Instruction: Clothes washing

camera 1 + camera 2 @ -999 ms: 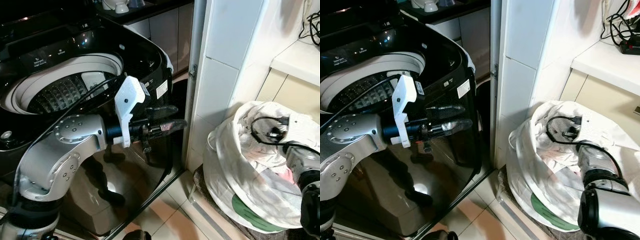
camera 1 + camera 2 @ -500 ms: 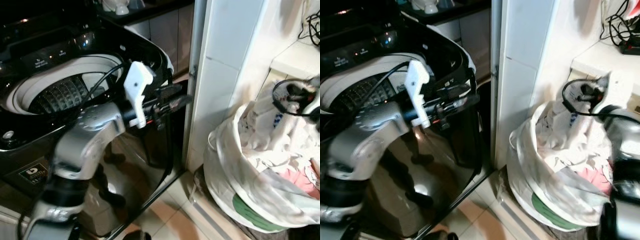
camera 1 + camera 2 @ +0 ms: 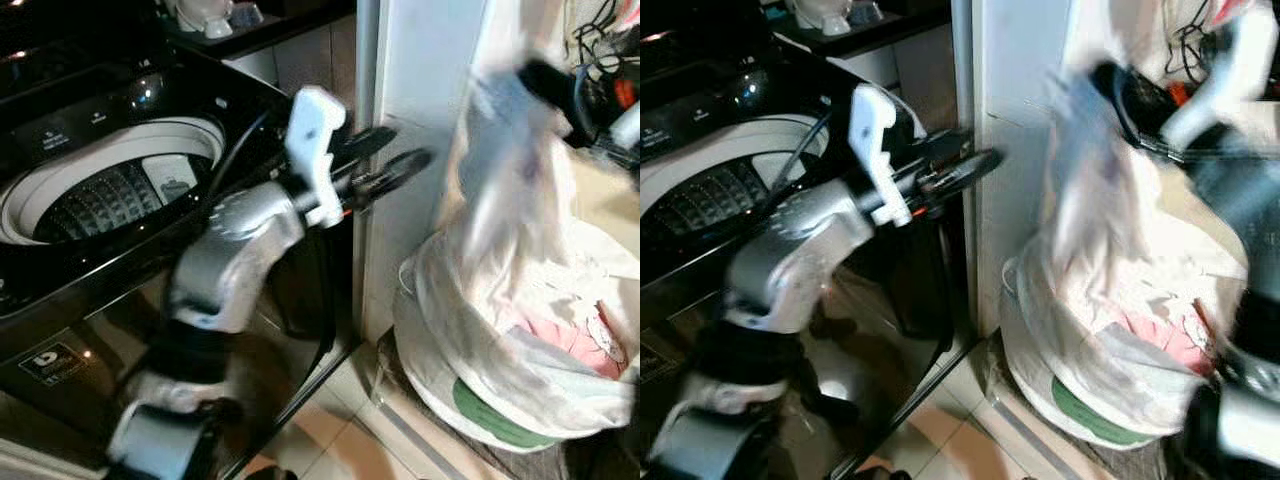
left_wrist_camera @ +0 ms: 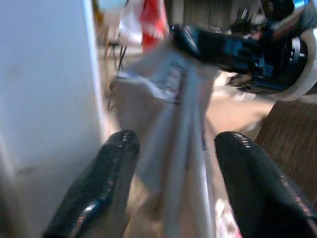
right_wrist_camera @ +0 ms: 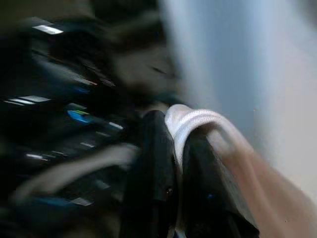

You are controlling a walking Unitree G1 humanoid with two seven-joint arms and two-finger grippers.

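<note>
In the left eye view you've got your right hand up high on the right, clamped on a white garment that hangs stretched down to the laundry bag on the floor. It's pretty blurry there. The bag sits by the white wall, with pink cloth and a green patch showing in it. Your left hand is held out in mid air between the washing machine and the garment, fingers apart, gripping nothing. The washer's lid is up and you can see down into the drum.

The right eye view is the same scene, just blurrier around the right arm.

In the left wrist view your two black fingers are spread wide, and the white garment hangs in the gap between them without being pinched. The right hand grips its top edge further out. The white wall is just beside the left hand.

The right wrist view is heavily smeared, but you can make out both fingers squeezed together on a fold of white cloth.
</note>
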